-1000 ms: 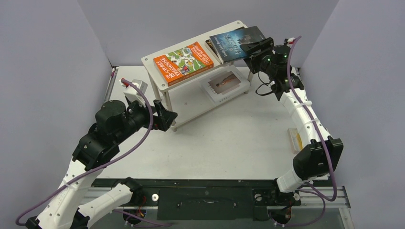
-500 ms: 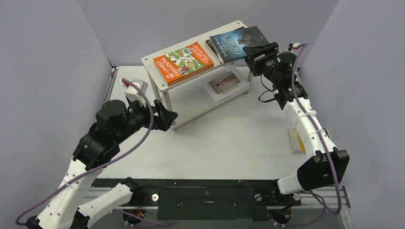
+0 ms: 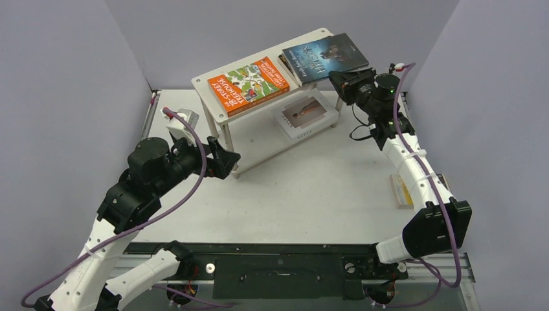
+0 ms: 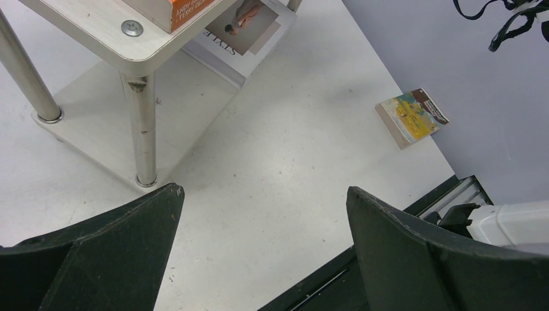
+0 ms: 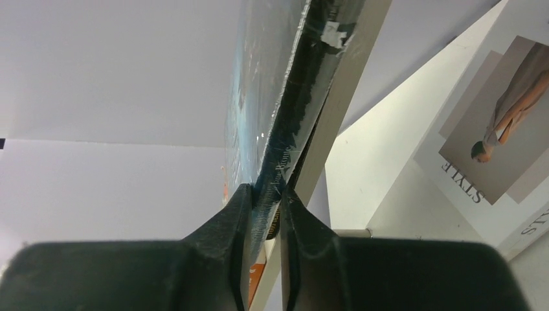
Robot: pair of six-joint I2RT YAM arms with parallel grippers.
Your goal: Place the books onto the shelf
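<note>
The white two-tier shelf (image 3: 204,85) stands at the back of the table. An orange book (image 3: 248,84) lies on its top board. Beside it a dark blue-grey book (image 3: 325,57) overhangs the board's right end. My right gripper (image 3: 343,82) is shut on that book's near edge; in the right wrist view its fingertips (image 5: 265,191) pinch the dark spine (image 5: 285,129) beside the board (image 5: 353,58). A white book with a figure photo (image 3: 304,115) lies on the lower board. A yellow-teal book (image 3: 401,190) lies on the table at the right. My left gripper (image 4: 263,190) hangs open and empty by the shelf's front leg (image 4: 144,129).
Purple walls close in the table at the back and both sides. The black base rail (image 3: 278,265) runs along the near edge. The yellow-teal book (image 4: 412,116) lies close to the right wall.
My right gripper went from open to shut on the dark blue-grey book's edge. The left arm has not moved.
</note>
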